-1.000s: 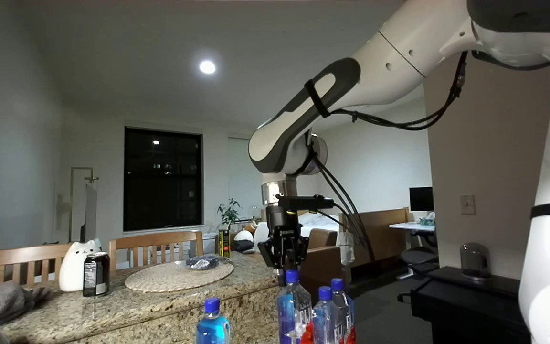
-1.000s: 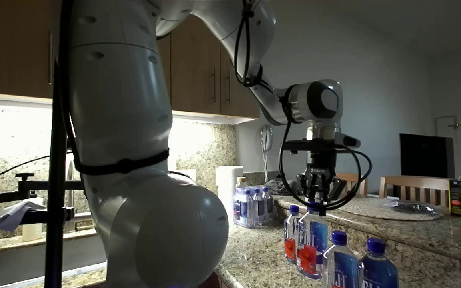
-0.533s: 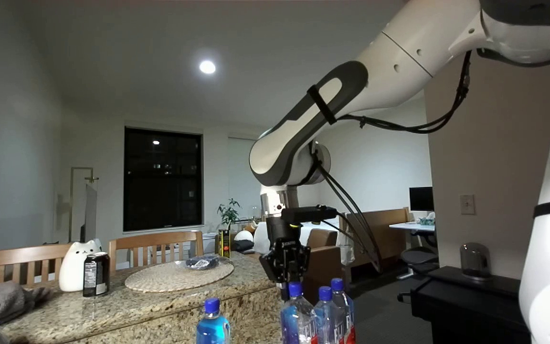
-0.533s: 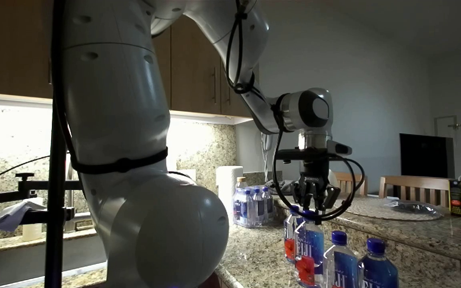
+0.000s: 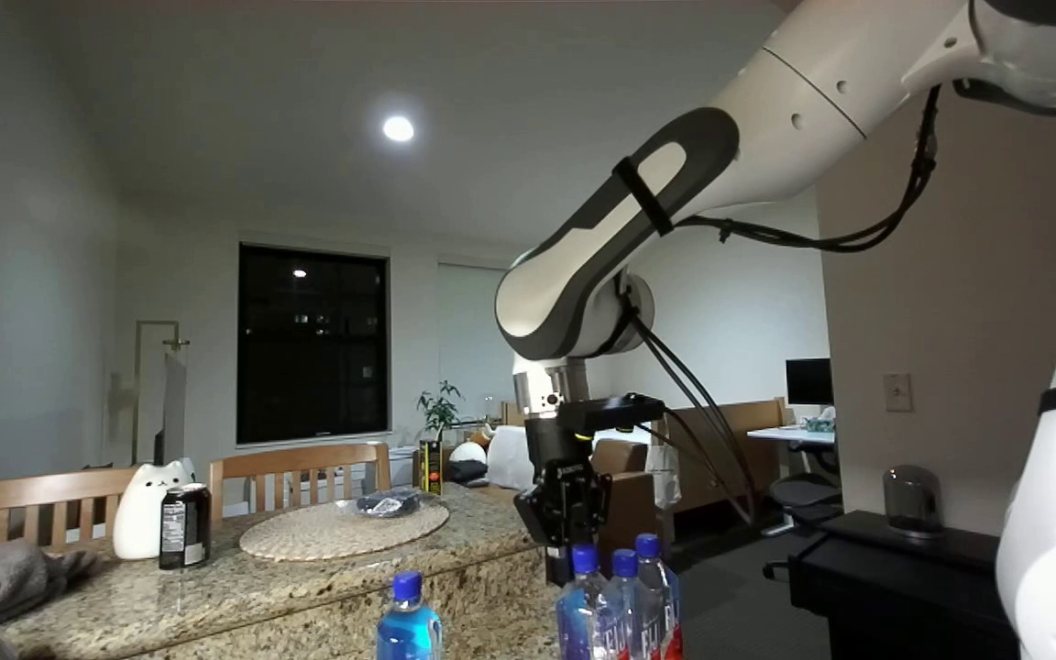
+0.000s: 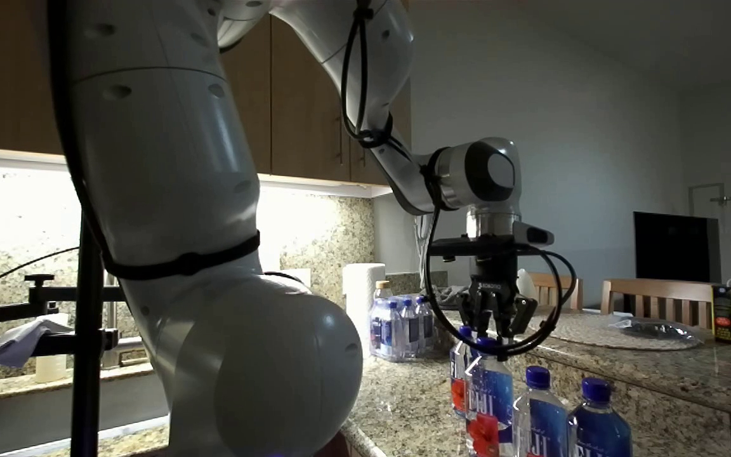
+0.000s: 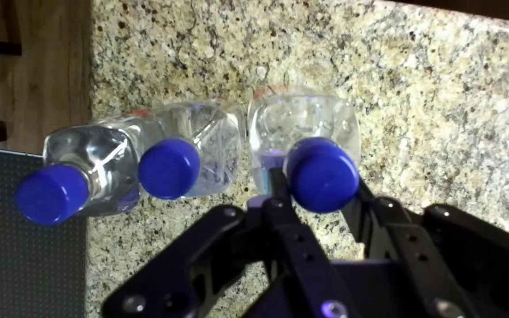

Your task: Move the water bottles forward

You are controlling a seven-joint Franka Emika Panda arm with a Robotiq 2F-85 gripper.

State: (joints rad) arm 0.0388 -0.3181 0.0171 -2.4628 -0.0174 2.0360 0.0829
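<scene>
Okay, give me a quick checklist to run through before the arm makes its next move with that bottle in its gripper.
1. Grip: ok. The gripper is shut on the held bottle near its top.
2. Held bottle upright: ok. It looks upright in both exterior views.
3. Room beside the neighbouring bottle: not ok. In the wrist view the two stand side by side with barely a gap.
4. Base resting on the counter: cannot tell. Both exterior views cut the base off.
5. Cable loop free of the bottles: cannot tell. In an exterior view it crosses the held bottle's top; contact isn't clear.
</scene>
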